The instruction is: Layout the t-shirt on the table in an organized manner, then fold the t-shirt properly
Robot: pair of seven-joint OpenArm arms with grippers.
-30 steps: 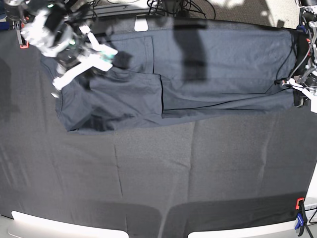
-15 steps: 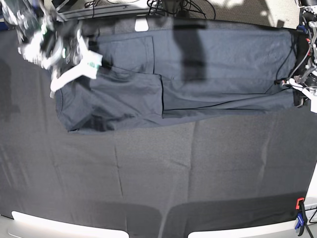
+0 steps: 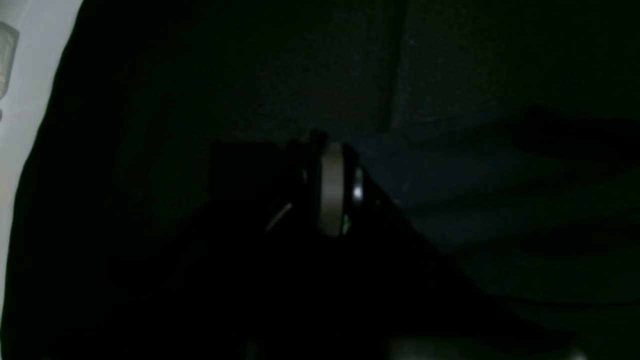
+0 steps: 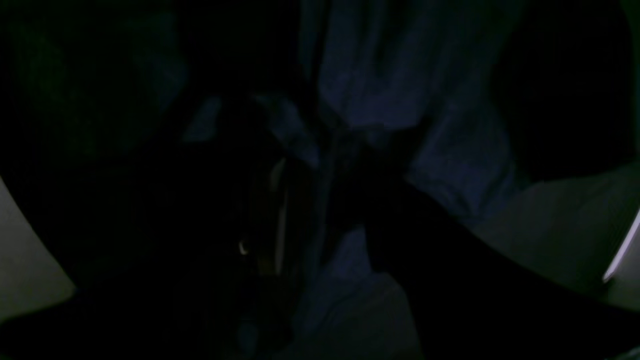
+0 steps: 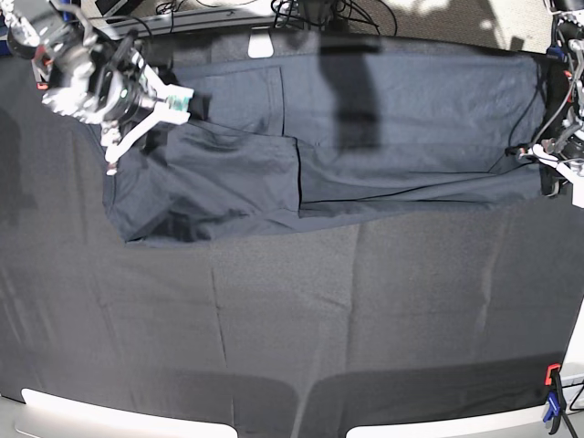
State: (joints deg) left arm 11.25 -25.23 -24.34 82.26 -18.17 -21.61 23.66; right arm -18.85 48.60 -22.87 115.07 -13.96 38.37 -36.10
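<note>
The right claw (image 5: 146, 123) hangs spread over the shirt's (image 5: 365, 128) folded end, while the left claw (image 5: 547, 155), pressed together, sits at the far end.

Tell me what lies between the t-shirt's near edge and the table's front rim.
Base view: only bare black cloth of the table lies below the t-shirt; nothing rests there.

1. The t-shirt (image 5: 365, 128) is plain dark charcoal-grey, no print, a shade lighter than what's under it.
2. The table (image 5: 292, 319) cloth is matte black with a fine grainy texture; pale rim at the near edge.
3. Clamp (image 5: 552, 374) right of the shirt, at the near corner: orange on top, blue below.
4. Right gripper (image 5: 146, 119) at the shirt's left end is white with a bit of teal-green.
</note>
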